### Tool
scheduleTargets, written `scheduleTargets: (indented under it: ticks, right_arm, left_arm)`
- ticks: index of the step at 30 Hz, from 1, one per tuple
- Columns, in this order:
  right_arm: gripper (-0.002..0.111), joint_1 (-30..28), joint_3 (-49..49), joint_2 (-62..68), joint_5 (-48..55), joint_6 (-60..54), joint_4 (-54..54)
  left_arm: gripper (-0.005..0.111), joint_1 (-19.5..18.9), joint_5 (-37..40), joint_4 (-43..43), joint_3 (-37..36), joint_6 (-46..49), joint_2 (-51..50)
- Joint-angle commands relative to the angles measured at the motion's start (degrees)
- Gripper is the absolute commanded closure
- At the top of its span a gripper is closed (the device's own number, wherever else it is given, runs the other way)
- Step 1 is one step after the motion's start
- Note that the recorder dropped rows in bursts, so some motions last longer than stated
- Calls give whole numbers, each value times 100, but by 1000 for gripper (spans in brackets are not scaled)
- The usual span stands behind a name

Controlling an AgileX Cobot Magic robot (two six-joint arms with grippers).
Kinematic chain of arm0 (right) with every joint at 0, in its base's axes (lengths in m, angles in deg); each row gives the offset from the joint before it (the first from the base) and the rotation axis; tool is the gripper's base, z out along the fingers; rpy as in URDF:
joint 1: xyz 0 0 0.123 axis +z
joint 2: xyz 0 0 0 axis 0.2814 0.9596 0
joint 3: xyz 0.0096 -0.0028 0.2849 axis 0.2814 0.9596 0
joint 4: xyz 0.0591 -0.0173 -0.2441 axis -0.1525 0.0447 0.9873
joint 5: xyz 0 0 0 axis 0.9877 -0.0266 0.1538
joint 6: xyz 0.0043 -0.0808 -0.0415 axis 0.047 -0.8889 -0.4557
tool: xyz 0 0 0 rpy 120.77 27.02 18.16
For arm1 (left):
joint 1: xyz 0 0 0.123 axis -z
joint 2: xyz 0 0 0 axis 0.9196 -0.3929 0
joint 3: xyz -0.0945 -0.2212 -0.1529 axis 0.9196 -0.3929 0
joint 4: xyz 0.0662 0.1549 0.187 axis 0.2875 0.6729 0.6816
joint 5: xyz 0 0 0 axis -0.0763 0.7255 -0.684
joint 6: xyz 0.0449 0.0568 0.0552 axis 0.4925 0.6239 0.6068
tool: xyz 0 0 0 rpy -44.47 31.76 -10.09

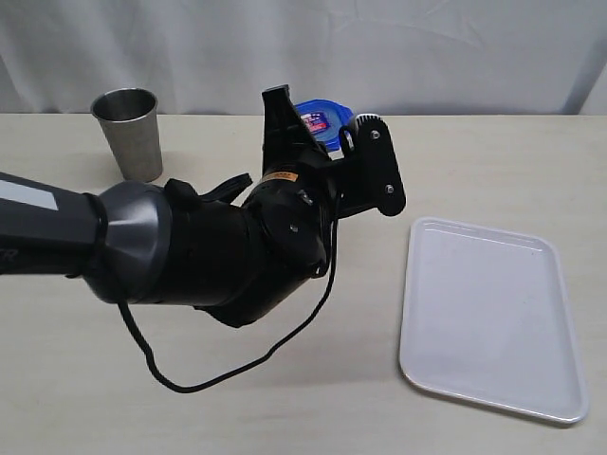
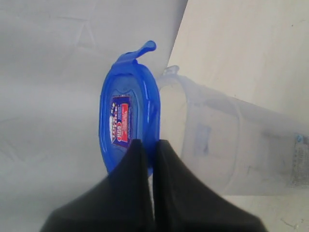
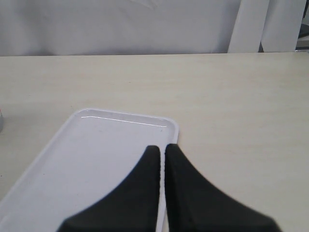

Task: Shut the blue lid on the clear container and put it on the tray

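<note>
The blue lid (image 2: 126, 121) stands on edge with its red-and-blue sticker showing. My left gripper (image 2: 150, 143) is shut on the lid's rim. The lid is right against the mouth of the clear container (image 2: 217, 140); I cannot tell whether it is seated. In the exterior view the blue lid (image 1: 319, 117) peeks out above my left arm (image 1: 237, 246), which hides the container. The white tray (image 1: 488, 318) lies at the right of the table. My right gripper (image 3: 161, 148) is shut and holds nothing, well above the table.
A grey steel cup (image 1: 128, 131) stands at the back left of the table. A black cable (image 1: 237, 370) loops down from the left arm onto the tabletop. A white backdrop runs behind the table's far edge.
</note>
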Motion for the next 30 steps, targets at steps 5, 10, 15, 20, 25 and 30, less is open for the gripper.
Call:
scheduleTargets:
  ticks: [5, 10, 15, 20, 25, 30]
  right_arm:
    - [104, 14, 16, -20, 3, 19, -9]
    - [104, 14, 16, -20, 3, 19, -9]
    - [104, 14, 16, -20, 3, 19, -9]
    - [104, 14, 16, -20, 3, 19, -9]
    - [104, 14, 16, -20, 3, 19, -9]
    - [104, 14, 16, -20, 3, 19, -9]
  left_arm:
    - [107, 52, 93, 46, -7, 178, 0]
    - [107, 70, 301, 62, -7, 178, 11]
    - [107, 115, 184, 167, -7, 178, 11]
    - [107, 115, 31, 144, -7, 178, 11]
    - [107, 115, 33, 81, -7, 178, 11]
    - [107, 115, 103, 60, -7, 178, 11]
